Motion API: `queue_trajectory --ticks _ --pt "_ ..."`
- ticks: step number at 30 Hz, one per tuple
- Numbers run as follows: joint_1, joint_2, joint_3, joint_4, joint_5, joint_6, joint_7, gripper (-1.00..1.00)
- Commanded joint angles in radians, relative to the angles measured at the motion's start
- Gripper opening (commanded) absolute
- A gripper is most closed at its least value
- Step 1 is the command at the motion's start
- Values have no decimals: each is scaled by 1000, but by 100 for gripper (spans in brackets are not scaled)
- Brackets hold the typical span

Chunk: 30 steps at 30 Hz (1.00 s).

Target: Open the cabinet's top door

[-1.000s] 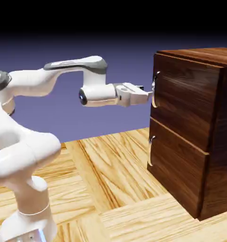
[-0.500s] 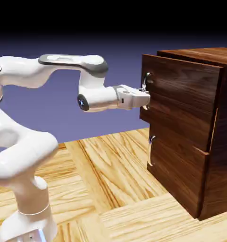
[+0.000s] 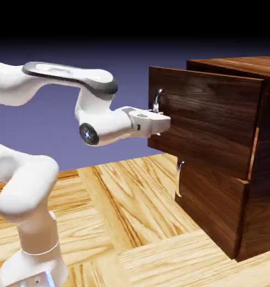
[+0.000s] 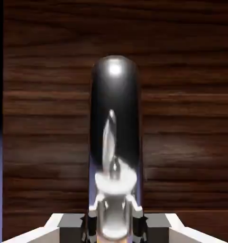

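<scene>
Evidently, the gripper has its fingers closed on the upper curved handle, pulling the partly open top door; swinging it wider comes next.

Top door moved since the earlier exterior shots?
Yes. The top door has swung outward, its handle edge shifting toward the exterior view's left, past the closed lower door's handle.

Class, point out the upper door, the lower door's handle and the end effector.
Upper door [image 3: 210, 112]: exterior view, front panel's middle.
Lower door's handle [image 3: 179, 182]: exterior view, its curved bar.
End effector [image 4: 114, 227]: hand view, midway between its fingertips.
</scene>
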Motion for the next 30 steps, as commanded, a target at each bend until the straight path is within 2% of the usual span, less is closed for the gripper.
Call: queue_trajectory --ticks 1,9,16,23,30 --pt "10 -15 -33 -19 -40 -24 13 -100" --pt "14 -104 -291 -123 -388 -234 98 -100" --pt "-48 -95 -528 -137 -693 -445 118 -100" --pt "-101 34 -775 -59 -997 -685 81 -100" --pt "-67 276 -1013 131 -1264 -957 -3 -100"
